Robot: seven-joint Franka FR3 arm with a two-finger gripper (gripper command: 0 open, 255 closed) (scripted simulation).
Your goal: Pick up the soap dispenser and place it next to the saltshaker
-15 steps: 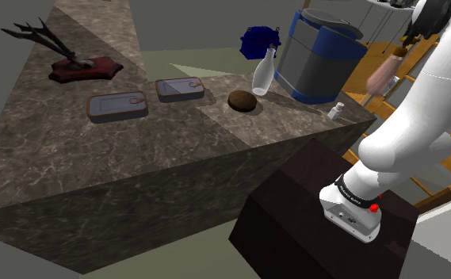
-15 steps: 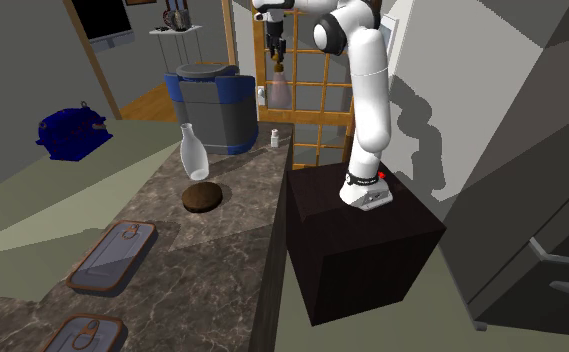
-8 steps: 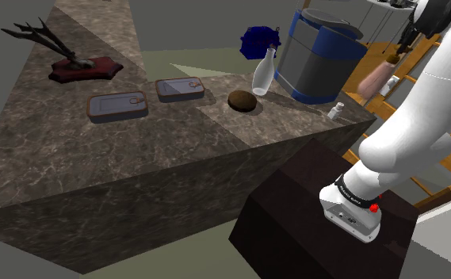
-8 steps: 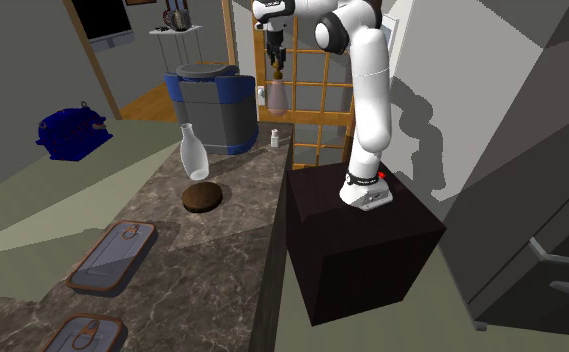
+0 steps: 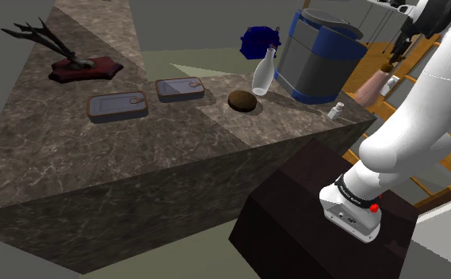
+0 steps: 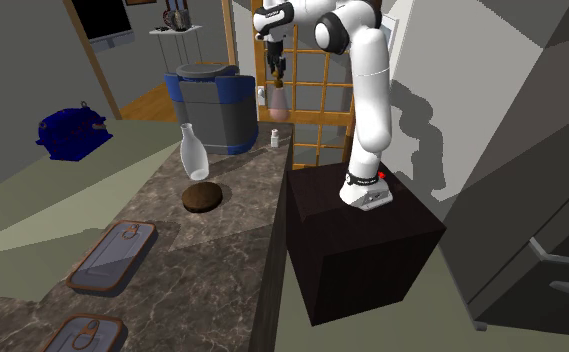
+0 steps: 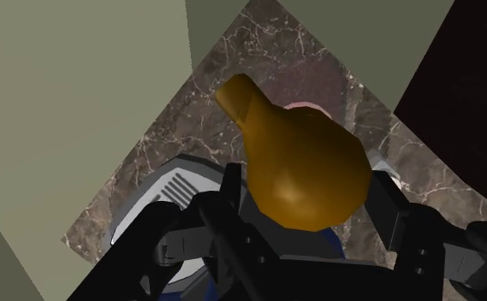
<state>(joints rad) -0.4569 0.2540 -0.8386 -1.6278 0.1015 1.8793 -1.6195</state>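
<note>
The soap dispenser is a pinkish bottle with a brown pump head, hanging in the air beyond the counter's far corner. My gripper is shut on its top and holds it from above. In the second exterior view the dispenser hangs under the gripper, above and behind the small white saltshaker. The saltshaker stands near the counter's corner, beside the canister. In the wrist view the brown pump head sits clasped in the gripper.
A blue-and-grey canister stands close to the saltshaker. A clear glass bottle, a brown round lump, two flat tins and an antler ornament lie along the marble counter. The dark stand abuts the counter.
The gripper has come down a little with the dispenser, and the bottle now hangs more upright and nearer the saltshaker. Nothing on the counter moved.
</note>
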